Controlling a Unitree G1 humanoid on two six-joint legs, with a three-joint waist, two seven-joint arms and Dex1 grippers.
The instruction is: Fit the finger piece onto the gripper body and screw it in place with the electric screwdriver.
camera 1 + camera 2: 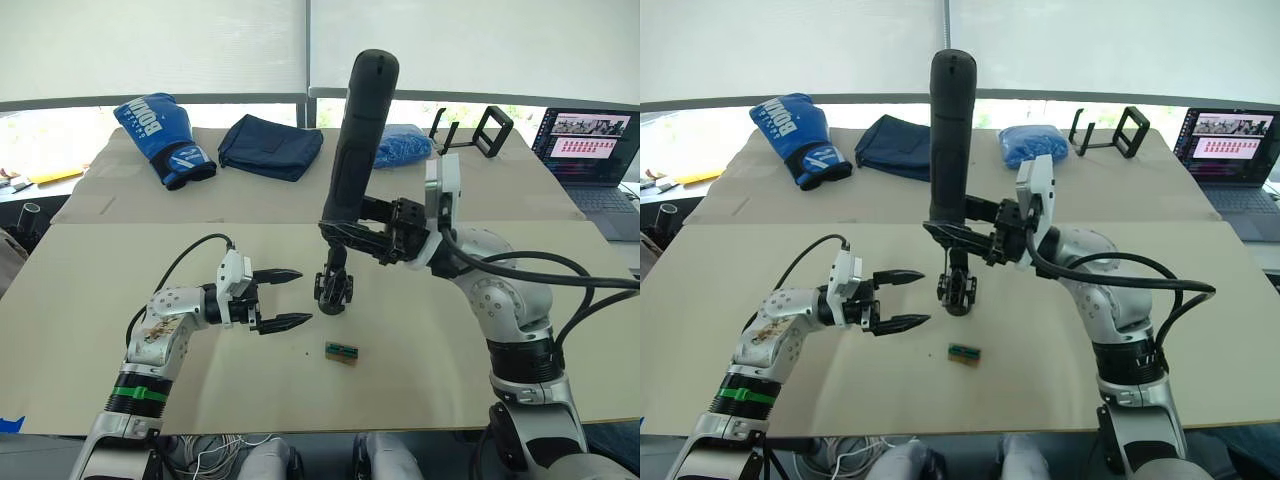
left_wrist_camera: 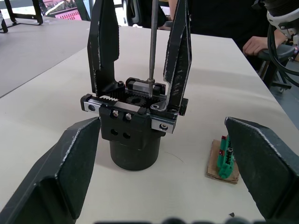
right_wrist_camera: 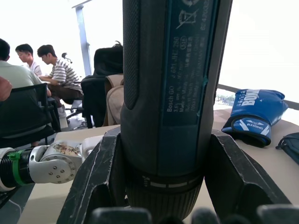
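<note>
Surface [image 1: 120,380]: pale board; task items stood near its middle.
Gripper body [image 1: 333,290]: upright on its round drum base, mid-surface, between the two arms.
Finger piece [image 2: 177,56]: appeared already seated on the gripper body's rail, standing upright beside the other black finger; which of the two was the newly fitted one could not be told.
Electric screwdriver [image 1: 358,130]: held nearly vertical, rounded end up, thin bit pointing down into the top of the gripper body, between the two upright fingers.
Right gripper [image 1: 352,240]: fingers clamped around the screwdriver's lower barrel.
Left gripper [image 1: 290,298]: fingers spread, pinching nothing; hovered just beside the gripper body, one finger to either side of it in the wrist view, not touching.
Green-and-brown block [image 1: 341,352]: lay on the surface near the gripper body, apart from it.
Background: blue boxing glove [image 1: 162,137], dark folded cloth [image 1: 270,145], laptop [image 1: 588,140] on the far surface.
Step in hand (judged): screwing; bit tip rested at the rail, apparently on a screw head.
Next move calls for (judged): keeping the bit square and pressed down while driving; left fingers closing on the base would stop it turning.
</note>
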